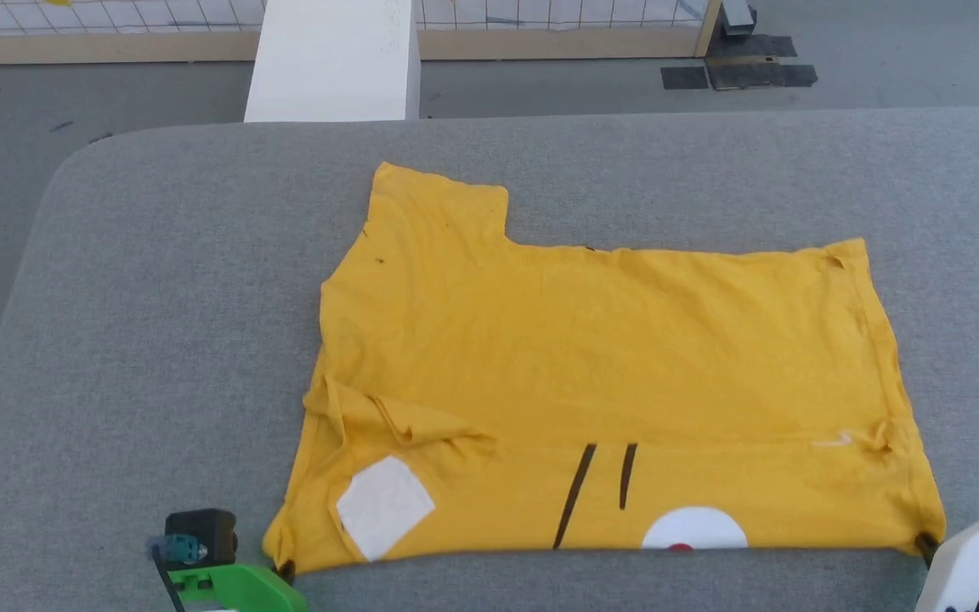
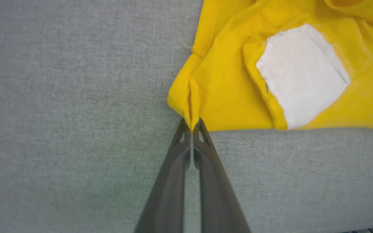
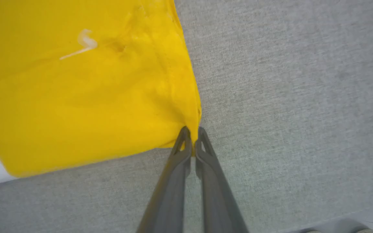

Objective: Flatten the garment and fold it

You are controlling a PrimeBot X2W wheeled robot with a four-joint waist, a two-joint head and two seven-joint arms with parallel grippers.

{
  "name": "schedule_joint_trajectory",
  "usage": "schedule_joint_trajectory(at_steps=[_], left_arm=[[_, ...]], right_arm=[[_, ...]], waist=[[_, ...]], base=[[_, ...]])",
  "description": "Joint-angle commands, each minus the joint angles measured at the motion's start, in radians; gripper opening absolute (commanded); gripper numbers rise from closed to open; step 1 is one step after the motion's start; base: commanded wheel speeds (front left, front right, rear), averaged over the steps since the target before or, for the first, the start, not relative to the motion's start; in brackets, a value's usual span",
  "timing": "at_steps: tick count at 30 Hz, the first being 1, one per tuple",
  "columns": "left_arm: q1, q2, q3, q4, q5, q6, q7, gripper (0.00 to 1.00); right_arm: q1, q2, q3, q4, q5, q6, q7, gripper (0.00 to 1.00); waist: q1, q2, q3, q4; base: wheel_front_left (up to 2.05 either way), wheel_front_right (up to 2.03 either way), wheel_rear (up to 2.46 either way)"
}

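Left claw: fingers pressed together, pinching the garment's near-left corner. Right claw: same, clamped on the near-right corner. Both grips sit right at the tip of the cloth, so there's not much fabric in them.

The garment lies on the grey padded table, mostly flat. Along its near edge a band is turned printed-side up, showing the white patch, two black lines and a white half-disc with a red dot. Past that band it's plain yellow. There's a bunched ridge at the garment's left side just behind the patch, and one sleeve sticks out at the far-left.

My read: flattening is roughly done and the fold is in hand. Next move: let go of both corners and move the open claws away toward the garment's far edge. Risks: the shallow grip slipping, and the ridge getting trapped.
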Motion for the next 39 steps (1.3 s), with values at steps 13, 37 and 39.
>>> schedule_joint_trajectory(at_steps=[13, 37, 39], left_arm=[[-0.032, -0.029, 0.022, 0.079, -0.04, -0.078, -0.084, 1.0], [-0.794, 0.042, 0.027, 0.334, 0.166, -0.389, -0.244, 1.0], [-0.87, 0.04, 0.019, 0.383, 0.17, -0.408, -0.206, 1.0]], right_arm=[[-0.014, -0.002, 0.02, 0.106, 0.062, -0.001, -0.16, 1.0], [-0.202, -0.097, 0.333, -0.124, 0.012, -0.001, -0.693, 1.0], [-0.23, -0.098, 0.353, -0.126, 0.014, -0.001, -0.696, 1.0]], waist=[[0.0, 0.0, 0.001, 0.004], [0.0, 0.0, 0.251, -0.117], [0.0, 0.0, 0.282, -0.137]], base=[[0.0, 0.0, 0.0], [0.0, 0.0, 0.0], [0.0, 0.0, 0.0]])
